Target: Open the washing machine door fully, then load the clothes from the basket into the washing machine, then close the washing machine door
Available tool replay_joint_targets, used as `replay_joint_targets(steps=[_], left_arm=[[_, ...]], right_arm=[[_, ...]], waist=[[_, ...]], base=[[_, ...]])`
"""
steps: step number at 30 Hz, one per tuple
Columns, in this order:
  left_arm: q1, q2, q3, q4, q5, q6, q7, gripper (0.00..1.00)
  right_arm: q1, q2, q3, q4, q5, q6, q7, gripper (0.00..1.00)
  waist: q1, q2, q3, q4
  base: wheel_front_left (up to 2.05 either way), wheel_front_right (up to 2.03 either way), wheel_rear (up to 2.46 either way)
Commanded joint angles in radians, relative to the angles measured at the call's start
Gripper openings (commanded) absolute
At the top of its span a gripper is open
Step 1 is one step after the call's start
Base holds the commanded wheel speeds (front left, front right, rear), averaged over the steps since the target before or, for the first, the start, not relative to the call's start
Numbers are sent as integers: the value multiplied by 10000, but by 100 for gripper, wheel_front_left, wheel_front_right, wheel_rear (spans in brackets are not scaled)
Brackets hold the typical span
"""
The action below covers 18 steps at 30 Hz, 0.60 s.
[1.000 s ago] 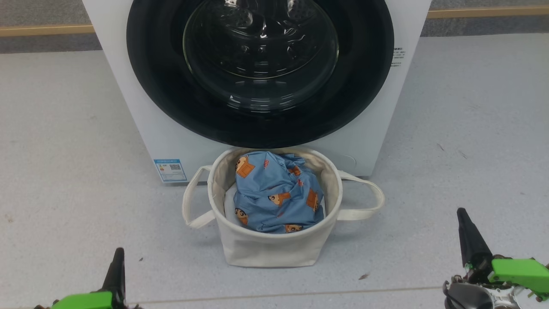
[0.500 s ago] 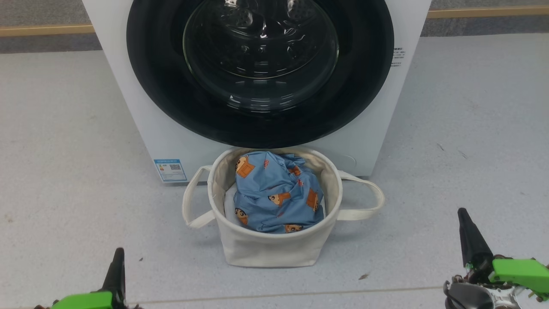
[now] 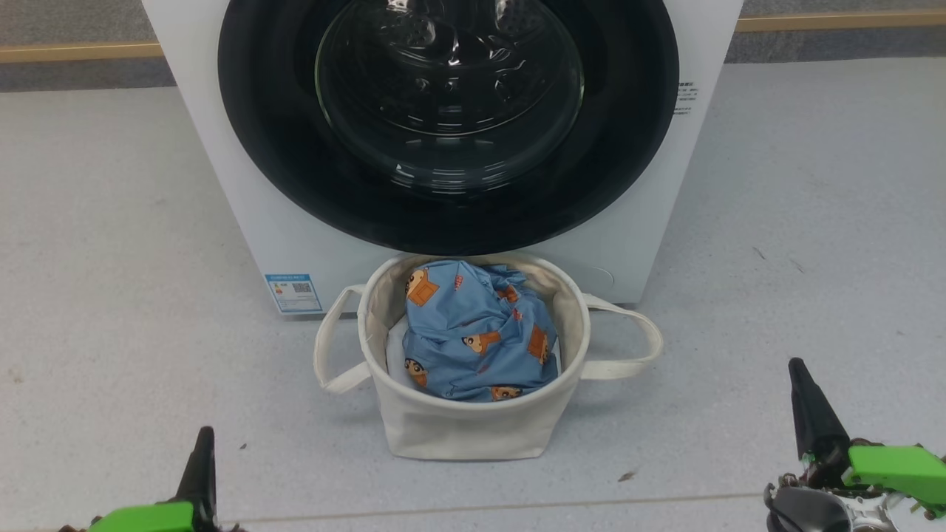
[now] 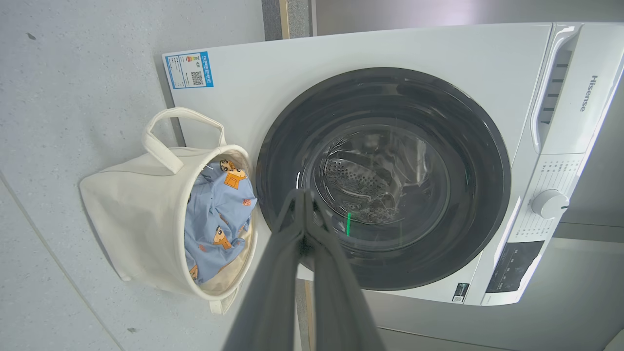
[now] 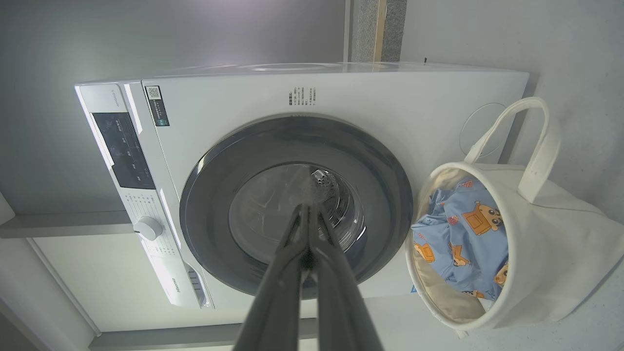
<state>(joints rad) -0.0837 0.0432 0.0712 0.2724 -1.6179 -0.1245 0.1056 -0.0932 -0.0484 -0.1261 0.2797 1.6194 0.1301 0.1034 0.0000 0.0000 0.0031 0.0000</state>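
The white washing machine (image 3: 259, 214) (image 4: 399, 53) (image 5: 390, 92) stands ahead with its black-rimmed washing machine door (image 3: 448, 125) (image 4: 382, 178) (image 5: 296, 204) flush against the front. Before it on the floor sits the cream basket (image 3: 465, 428) (image 4: 131, 209) (image 5: 551, 263), holding the light blue printed clothes (image 3: 477, 332) (image 4: 217, 224) (image 5: 460, 239). My left gripper (image 3: 203, 436) (image 4: 301, 194) is low at the left, shut and empty. At the lower right my right gripper (image 3: 797, 366) (image 5: 308, 208) is likewise shut with nothing in it. Both stay well short of the basket and door.
Grey floor (image 3: 96, 258) spreads on both sides of the machine. A wooden strip (image 3: 74, 52) runs along the wall base behind. The control panel with its dial (image 4: 550, 204) (image 5: 147, 227) and a blue label (image 3: 293, 292) are on the machine's front.
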Motion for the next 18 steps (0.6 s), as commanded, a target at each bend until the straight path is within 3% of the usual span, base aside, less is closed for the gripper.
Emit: replay_joint_targets(steps=[1,18], left_arm=[[-241,89,409,-274,79,-61,63,0],[-242,85,415,-274,85,-61,68,0]], right_arm=[[-143,-55,166,-351,-73,6,63,0],[-144,-47,154,-351,-83,6,73,0]], waist=[[0,0,0,0],[0,0,0,0]], base=[[0,0,0],[0,0,0]])
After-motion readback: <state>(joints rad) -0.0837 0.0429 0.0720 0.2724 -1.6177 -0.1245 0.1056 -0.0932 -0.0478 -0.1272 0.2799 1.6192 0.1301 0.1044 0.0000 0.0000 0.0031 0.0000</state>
